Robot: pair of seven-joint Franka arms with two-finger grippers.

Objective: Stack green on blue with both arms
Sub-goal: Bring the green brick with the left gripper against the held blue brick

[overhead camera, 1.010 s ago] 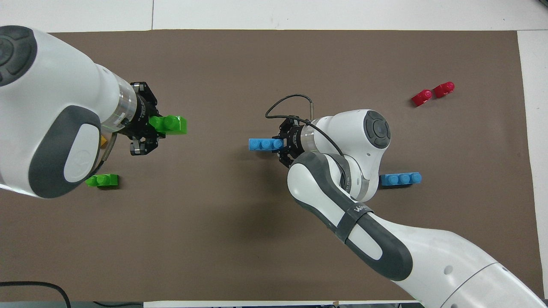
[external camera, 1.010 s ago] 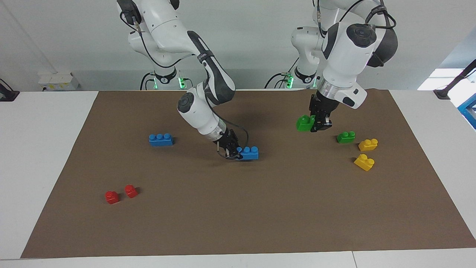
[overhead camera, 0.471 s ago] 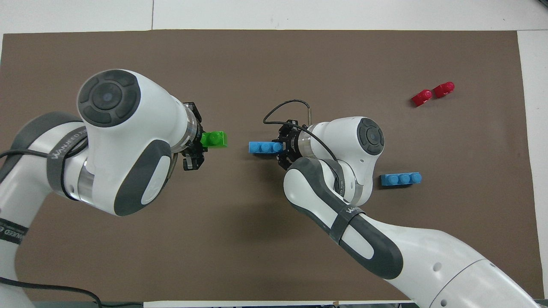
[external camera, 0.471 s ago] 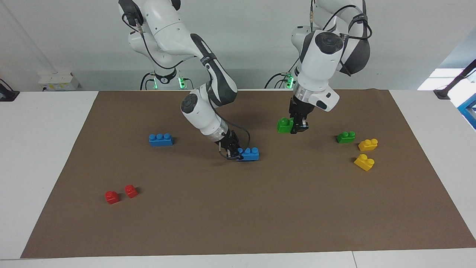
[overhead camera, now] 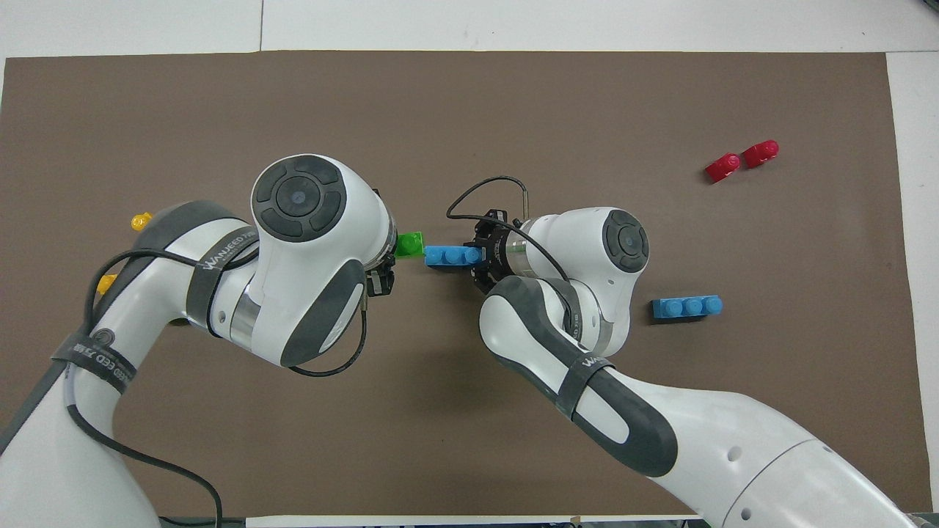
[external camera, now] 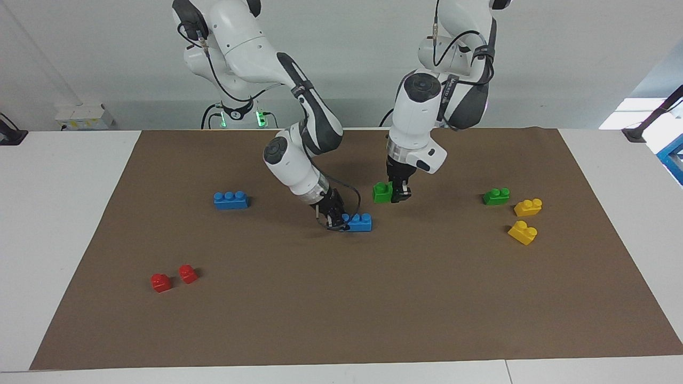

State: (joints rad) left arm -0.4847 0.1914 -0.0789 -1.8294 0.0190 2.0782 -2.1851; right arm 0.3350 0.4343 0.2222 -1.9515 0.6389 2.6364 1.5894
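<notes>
My right gripper (external camera: 335,217) is shut on one end of a blue three-stud brick (external camera: 359,221) that rests on the brown mat near its middle; the brick also shows in the overhead view (overhead camera: 452,254). My left gripper (external camera: 396,193) is shut on a green two-stud brick (external camera: 382,192) and holds it well above the mat, higher than the blue brick's free end (overhead camera: 409,243). A second blue brick (external camera: 230,200) lies toward the right arm's end. A second green brick (external camera: 496,196) lies toward the left arm's end; the left arm hides it in the overhead view.
Two yellow bricks (external camera: 527,207) (external camera: 522,232) lie by the second green brick. Two small red bricks (external camera: 160,282) (external camera: 188,273) lie farther from the robots, toward the right arm's end. The brown mat (external camera: 373,309) covers the white table.
My left gripper has carried the green brick from near the second green brick toward the held blue brick, and lower. My right gripper and the blue brick have barely moved.
</notes>
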